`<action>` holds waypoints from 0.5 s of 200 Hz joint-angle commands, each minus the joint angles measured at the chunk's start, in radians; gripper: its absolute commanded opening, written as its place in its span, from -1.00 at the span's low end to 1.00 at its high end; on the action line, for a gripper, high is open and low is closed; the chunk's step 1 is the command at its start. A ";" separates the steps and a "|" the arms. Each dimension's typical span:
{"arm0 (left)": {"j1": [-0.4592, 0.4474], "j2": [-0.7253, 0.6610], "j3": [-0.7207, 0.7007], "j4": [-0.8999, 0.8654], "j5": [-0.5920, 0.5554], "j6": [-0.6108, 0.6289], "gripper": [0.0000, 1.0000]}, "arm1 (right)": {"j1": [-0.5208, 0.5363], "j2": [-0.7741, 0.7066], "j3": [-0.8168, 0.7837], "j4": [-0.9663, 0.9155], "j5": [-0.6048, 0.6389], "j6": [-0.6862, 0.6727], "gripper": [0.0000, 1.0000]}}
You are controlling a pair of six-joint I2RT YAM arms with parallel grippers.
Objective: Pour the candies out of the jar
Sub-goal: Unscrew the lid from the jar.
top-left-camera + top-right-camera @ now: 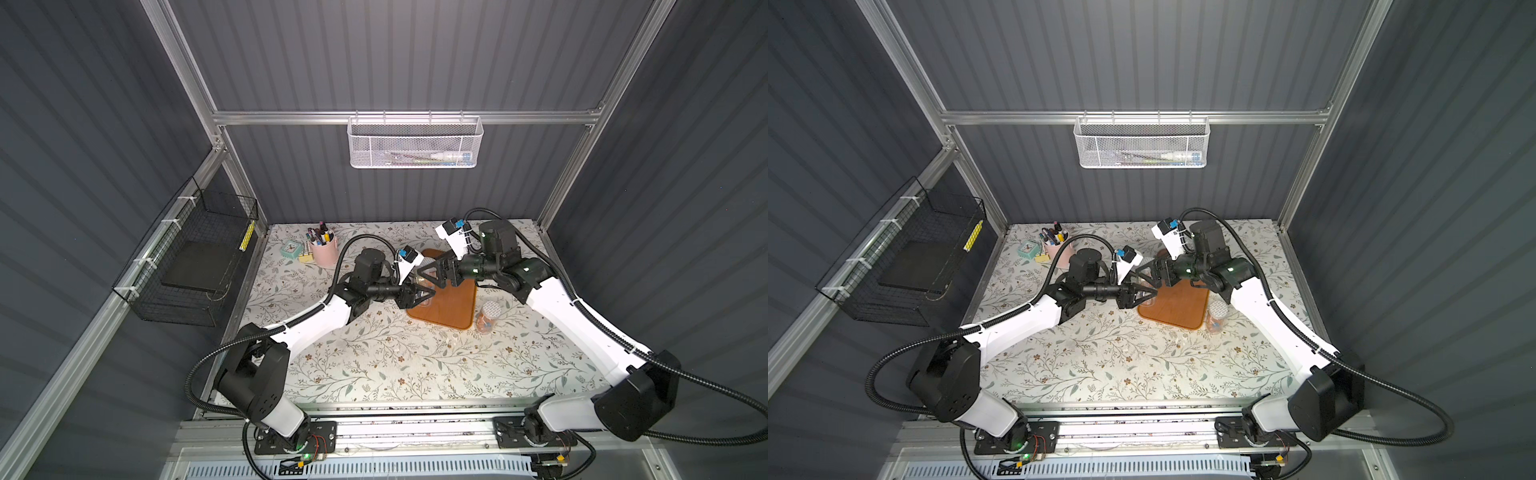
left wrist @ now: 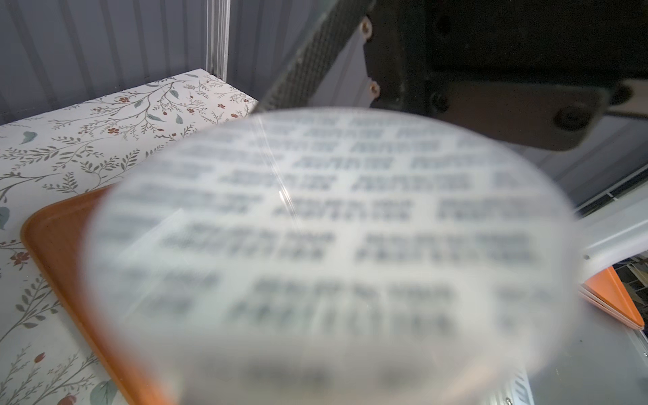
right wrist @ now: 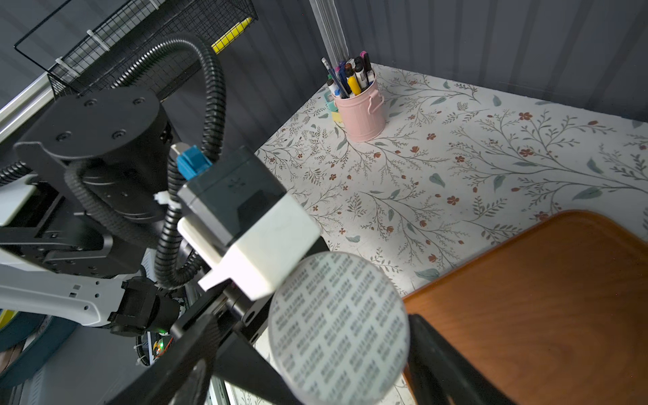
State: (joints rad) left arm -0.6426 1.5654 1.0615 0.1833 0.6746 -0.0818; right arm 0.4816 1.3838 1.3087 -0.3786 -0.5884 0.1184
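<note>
The jar is clear with a white printed round top and is held up above the left part of an orange tray. My left gripper is shut on its body from the left. In the left wrist view the blurred top fills the frame and hides the left jaws. My right gripper is open, with one finger on each side of the top and a gap at both. The candies inside this jar are barely visible from above.
A second clear jar with the same printed top and orange-pink contents stands just right of the tray. A pink pen cup, a small mint clock and yellow clips sit at the back left. A black wire basket hangs on the left wall.
</note>
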 commanded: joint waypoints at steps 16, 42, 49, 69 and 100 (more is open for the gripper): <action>-0.005 0.008 0.050 -0.018 0.050 0.009 -1.00 | 0.011 -0.005 -0.009 0.028 0.056 0.000 0.66; -0.005 0.006 0.045 -0.018 0.053 0.005 -1.00 | 0.009 0.017 0.000 0.051 0.077 0.023 0.61; -0.005 0.003 0.043 -0.018 0.051 0.005 -1.00 | 0.010 0.025 0.005 0.046 0.088 0.023 0.61; -0.004 -0.008 0.035 -0.018 0.041 0.007 -1.00 | 0.011 0.036 0.007 0.044 0.107 0.027 0.63; -0.005 -0.015 0.033 -0.019 0.038 0.013 -1.00 | 0.011 0.043 -0.005 0.052 0.108 0.039 0.64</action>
State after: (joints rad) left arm -0.6407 1.5673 1.0672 0.1490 0.6884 -0.0826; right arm 0.4911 1.4155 1.3083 -0.3447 -0.5129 0.1383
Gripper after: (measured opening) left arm 0.547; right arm 0.820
